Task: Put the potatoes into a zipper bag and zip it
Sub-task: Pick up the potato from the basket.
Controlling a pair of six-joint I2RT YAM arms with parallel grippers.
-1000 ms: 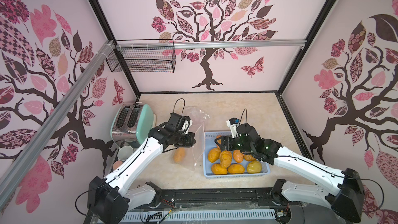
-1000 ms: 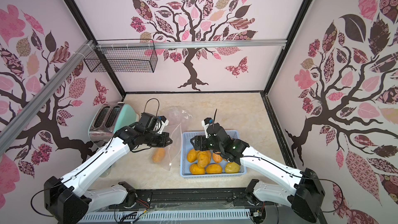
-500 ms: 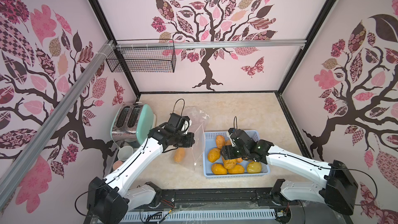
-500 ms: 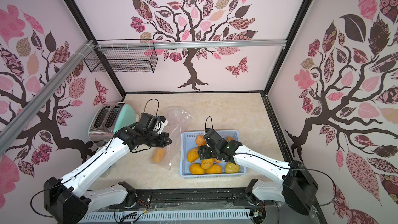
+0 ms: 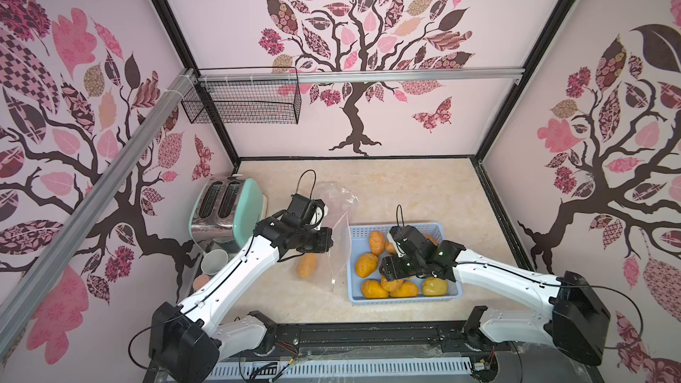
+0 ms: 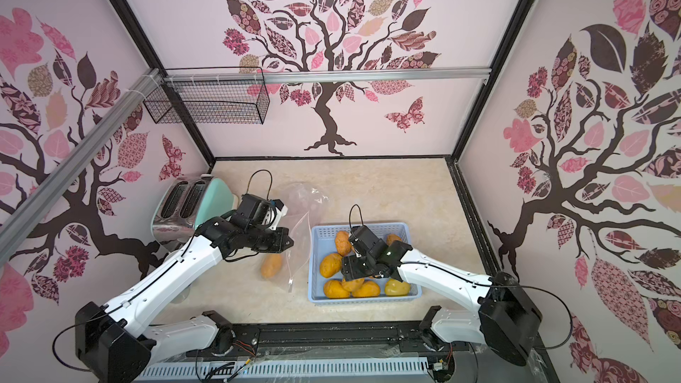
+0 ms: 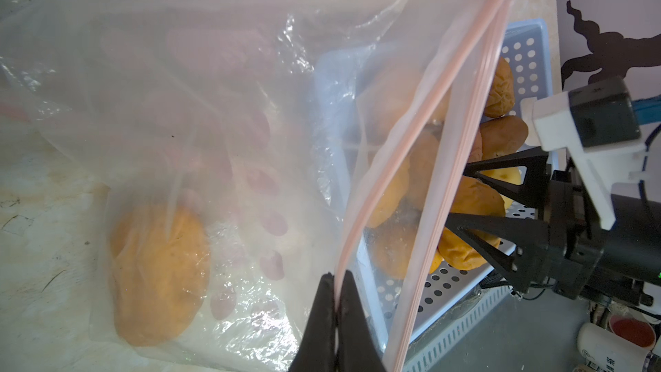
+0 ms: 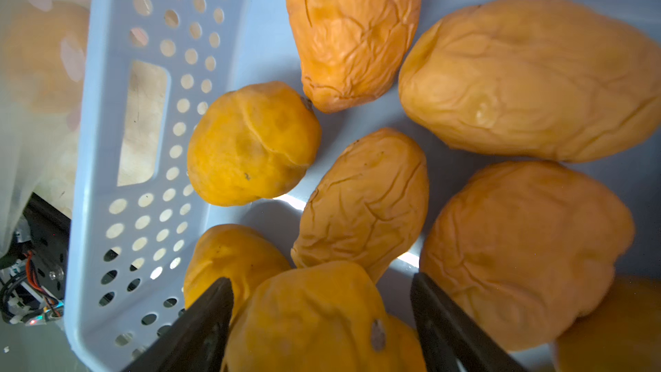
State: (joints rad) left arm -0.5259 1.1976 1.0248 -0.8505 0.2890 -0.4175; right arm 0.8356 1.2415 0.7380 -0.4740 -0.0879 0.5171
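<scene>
A clear plastic zipper bag (image 7: 214,84), one wrinkled orange potato (image 7: 157,273) already inside, is held open for loading by left fingers (image 7: 322,320) pinched shut on its pink rim, while another potato (image 8: 314,323) in the pale blue perforated basket (image 8: 107,137) is straddled by spread right fingers (image 8: 207,316), grip unconfirmed.

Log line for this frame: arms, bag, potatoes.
left jaws: shut on zipper bag rim | right jaws: open around potato in basket | bagged potato: one | zip: open
</scene>
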